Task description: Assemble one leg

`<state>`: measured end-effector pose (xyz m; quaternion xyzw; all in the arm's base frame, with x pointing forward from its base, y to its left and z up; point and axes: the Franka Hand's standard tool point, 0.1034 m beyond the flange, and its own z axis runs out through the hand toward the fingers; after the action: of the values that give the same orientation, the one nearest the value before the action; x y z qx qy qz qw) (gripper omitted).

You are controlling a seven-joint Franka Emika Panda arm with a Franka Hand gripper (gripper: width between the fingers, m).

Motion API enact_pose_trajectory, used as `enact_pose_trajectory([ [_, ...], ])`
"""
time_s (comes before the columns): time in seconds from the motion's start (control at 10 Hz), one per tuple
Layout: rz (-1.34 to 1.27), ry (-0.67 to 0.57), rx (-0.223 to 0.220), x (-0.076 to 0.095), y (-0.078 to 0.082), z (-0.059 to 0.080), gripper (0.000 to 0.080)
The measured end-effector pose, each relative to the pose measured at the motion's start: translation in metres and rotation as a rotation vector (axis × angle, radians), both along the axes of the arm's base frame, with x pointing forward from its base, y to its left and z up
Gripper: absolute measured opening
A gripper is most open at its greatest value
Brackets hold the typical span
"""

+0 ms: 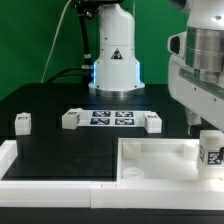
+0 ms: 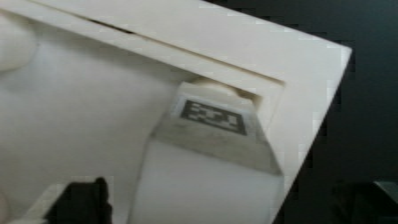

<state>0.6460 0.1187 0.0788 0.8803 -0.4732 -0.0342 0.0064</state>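
Note:
My gripper (image 1: 205, 133) hangs at the exterior view's right, open around a leg (image 1: 210, 152), a small white block with a black-and-white tag. The leg stands upright at the right corner of the large white square tray-like part (image 1: 150, 158). In the wrist view the leg (image 2: 217, 150) runs from between my dark fingers (image 2: 71, 203) down to that part's corner (image 2: 107, 110); whether its tagged end touches the corner I cannot tell. Three more legs lie on the black table: one far left (image 1: 22, 122), one left of the marker board (image 1: 70, 119), one right of it (image 1: 152, 122).
The marker board (image 1: 112, 118) lies flat at mid table in front of the robot base (image 1: 112, 60). A white raised border (image 1: 40, 168) runs along the front left of the table, next to the tray-like part.

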Motion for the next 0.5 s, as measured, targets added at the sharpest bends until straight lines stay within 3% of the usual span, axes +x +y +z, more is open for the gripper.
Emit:
enact_pose_trajectory([
  [0.5,0.783,-0.071,0.037,0.0026,0.0055,0.0034,0.0649],
])
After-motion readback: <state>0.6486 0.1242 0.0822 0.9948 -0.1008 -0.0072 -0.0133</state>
